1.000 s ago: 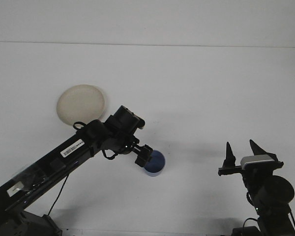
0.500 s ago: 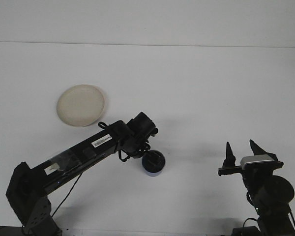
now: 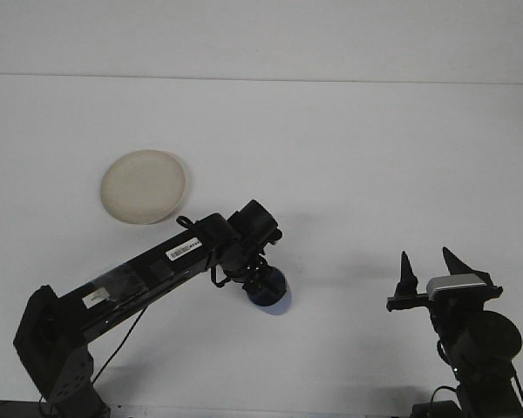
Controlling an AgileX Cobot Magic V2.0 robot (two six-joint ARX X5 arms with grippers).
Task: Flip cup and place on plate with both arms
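A plain white table (image 3: 357, 157) filled nearly the whole view. Behind it, a pale wall (image 3: 261, 35) met the tabletop's far edge along one straight horizontal line across the top.

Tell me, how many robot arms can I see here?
2. The left arm stretches from bottom left to the blue cup; the right arm waits at bottom right.

Plain white table (image 3: 375, 157), pale wall (image 3: 261, 35) behind.
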